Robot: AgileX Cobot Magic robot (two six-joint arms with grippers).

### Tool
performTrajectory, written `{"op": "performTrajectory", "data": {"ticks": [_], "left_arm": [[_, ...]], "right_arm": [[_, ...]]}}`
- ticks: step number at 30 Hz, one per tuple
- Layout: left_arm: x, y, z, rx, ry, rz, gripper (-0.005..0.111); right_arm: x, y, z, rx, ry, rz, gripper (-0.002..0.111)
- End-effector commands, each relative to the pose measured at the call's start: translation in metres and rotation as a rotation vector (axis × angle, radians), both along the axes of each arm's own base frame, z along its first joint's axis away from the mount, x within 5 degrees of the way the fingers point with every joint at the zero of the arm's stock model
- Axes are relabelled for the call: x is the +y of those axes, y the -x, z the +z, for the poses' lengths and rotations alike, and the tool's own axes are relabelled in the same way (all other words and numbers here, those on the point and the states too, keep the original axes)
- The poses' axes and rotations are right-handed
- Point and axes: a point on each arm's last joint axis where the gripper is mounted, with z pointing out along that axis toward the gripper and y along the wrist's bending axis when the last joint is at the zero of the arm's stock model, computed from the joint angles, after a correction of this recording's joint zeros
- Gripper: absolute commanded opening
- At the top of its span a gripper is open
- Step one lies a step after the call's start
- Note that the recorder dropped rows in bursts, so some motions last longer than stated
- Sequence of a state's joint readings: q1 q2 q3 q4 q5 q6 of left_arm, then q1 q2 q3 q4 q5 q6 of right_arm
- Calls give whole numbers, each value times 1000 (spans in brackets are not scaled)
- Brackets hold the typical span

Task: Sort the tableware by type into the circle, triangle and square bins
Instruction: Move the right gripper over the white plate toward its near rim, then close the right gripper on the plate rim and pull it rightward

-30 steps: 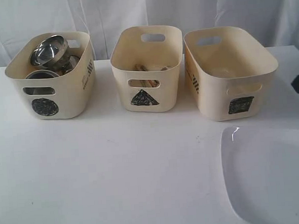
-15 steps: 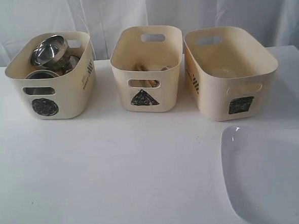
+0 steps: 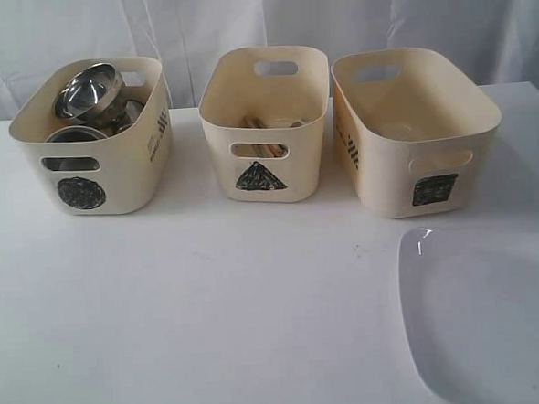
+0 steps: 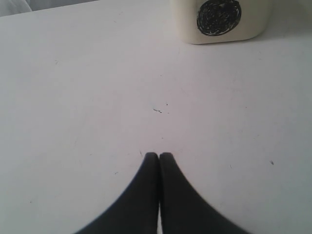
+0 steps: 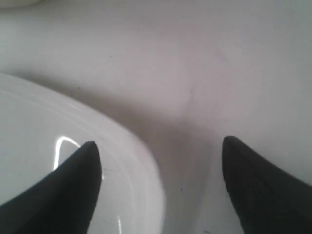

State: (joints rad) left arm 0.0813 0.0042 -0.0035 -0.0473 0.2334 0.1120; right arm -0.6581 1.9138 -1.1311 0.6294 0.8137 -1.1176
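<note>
The plate (image 3: 487,317) lies near right, just before the square bin (image 3: 391,172). The right gripper (image 5: 161,144) is spread wide astride its rim: seat the rim deep before closing, then tip the plate in edgewise. The left gripper (image 4: 159,155) has its fingers pressed together, empty

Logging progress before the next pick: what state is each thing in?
circle bin: holds steel bowls
triangle bin: holds chopsticks
square bin: upright, contents unclear
plate: flat on table, unsorted
left gripper: shut, empty
right gripper: open, straddling plate's edge
</note>
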Motion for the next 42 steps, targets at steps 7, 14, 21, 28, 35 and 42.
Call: {"op": "performTrajectory", "data": {"ticks": [7, 14, 21, 28, 35, 42], "left_arm": [[-1, 0, -1, -3, 14, -5, 0], [-1, 0, -1, -3, 14, -5, 0], [-1, 0, -1, -3, 14, -5, 0], [-1, 0, -1, -3, 14, -5, 0], [-1, 0, -1, -3, 14, -5, 0], [-1, 0, -1, -3, 14, -5, 0]], "right_arm": [[8, -1, -25, 3, -96, 145, 61], [13, 7, -33, 55, -114, 236, 58], [15, 34, -72, 217, -35, 342, 44], [22, 50, -88, 333, -95, 362, 8], [31, 44, -55, 274, -135, 323, 0], [68, 31, 5, 145, -98, 415, 0]]}}
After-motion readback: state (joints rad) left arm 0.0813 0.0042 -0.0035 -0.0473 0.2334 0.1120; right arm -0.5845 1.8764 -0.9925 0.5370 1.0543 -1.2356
